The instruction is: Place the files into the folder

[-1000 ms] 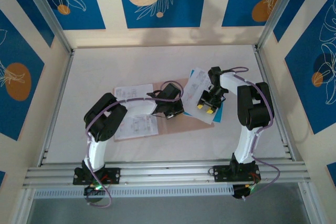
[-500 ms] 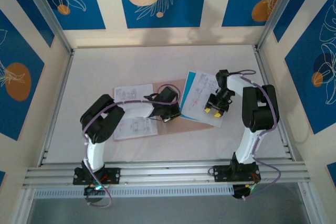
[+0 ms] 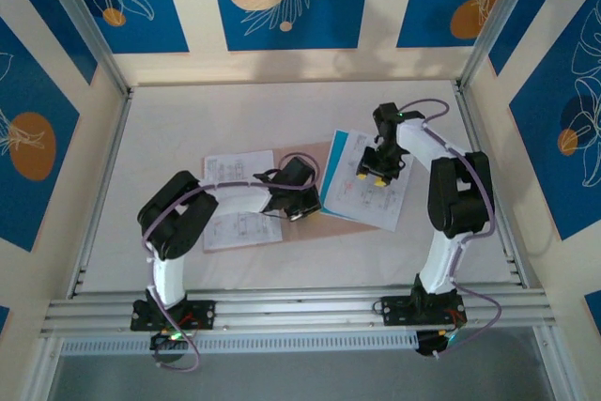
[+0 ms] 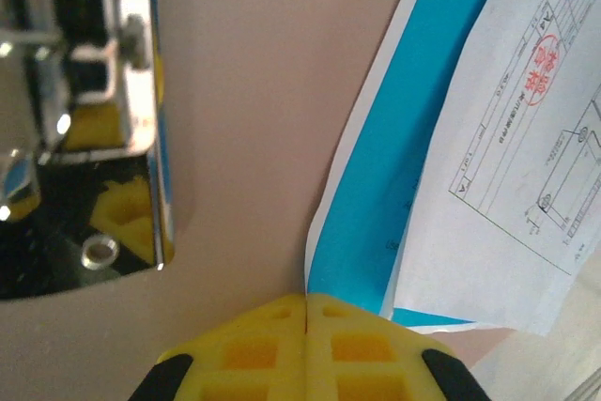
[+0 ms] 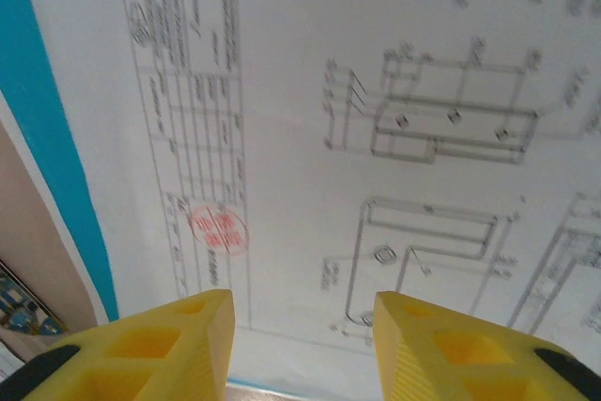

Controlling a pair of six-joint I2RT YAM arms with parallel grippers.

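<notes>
- The two arms are bolted at the near edge of the white table, the left arm on the left and the right arm on the right.
- Just past the left arm's elbow lies one white sheet with black drawings. It is flat on the left part of the folder, and the arm hides part of it.
- The left gripper is low over the middle of the table. In its own camera, the left gripper has its two yellow fingers pressed tight together, and nothing shows between them.
- Its tips are right at the near corner of the blue sheet. It is hard to tell if they touch the paper.
- The folder is pinkish-tan and lies flat in the middle of the table. A shiny metal clip sits on the folder.
- A pile of files lies on the right end of the folder. The blue sheet is at the bottom, and its left edge peeks out.
- A white sheet with drawings lies on top of the pile. It has a small red stamp.
- The right gripper is over the far part of that pile. Seen from its wrist, the right gripper has its yellow fingers wide apart and is holding nothing.
- Below its fingers are the white sheet, the blue strip and a bit of folder.
</notes>
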